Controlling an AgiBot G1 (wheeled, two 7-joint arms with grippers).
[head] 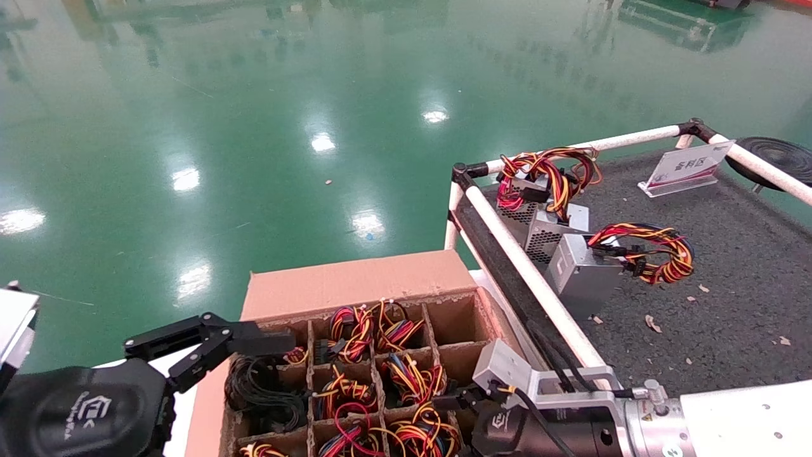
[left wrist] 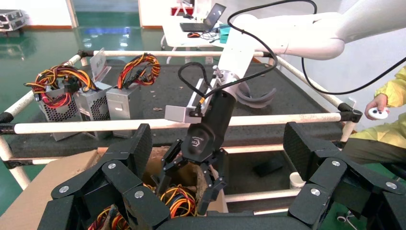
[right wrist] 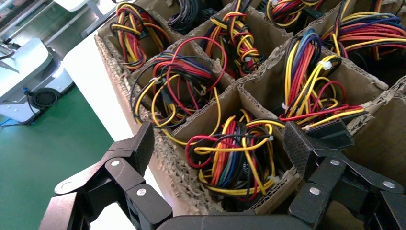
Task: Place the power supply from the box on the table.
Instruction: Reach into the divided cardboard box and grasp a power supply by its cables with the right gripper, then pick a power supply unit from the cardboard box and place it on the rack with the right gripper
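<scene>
Nearest the head camera, at the lower left, the left gripper (head: 269,343) hangs over the left rim of the box (head: 355,282), its black fingers (head: 171,336) spread wide with nothing between them. The box is a brown cardboard carton split by frayed dividers into square cells, and most cells show looped bundles of red, yellow, orange and black wires (head: 355,330).

To the right, at the bottom edge, the right gripper (head: 460,401) is lowered over the cells on the box's right side. In its wrist view the two fingers (right wrist: 136,148) stand well apart above a cell holding a power supply (right wrist: 234,153), of which only the tangled wires show. The fingers grip nothing.

Further right lies the table (head: 748,279), dark grey and speckled, edged by white tube rails (head: 530,276). Three more silver-grey power supplies (head: 583,276) sit together near its left rail, wire loops on top. A small sign holder (head: 688,166) stands at the far edge.
</scene>
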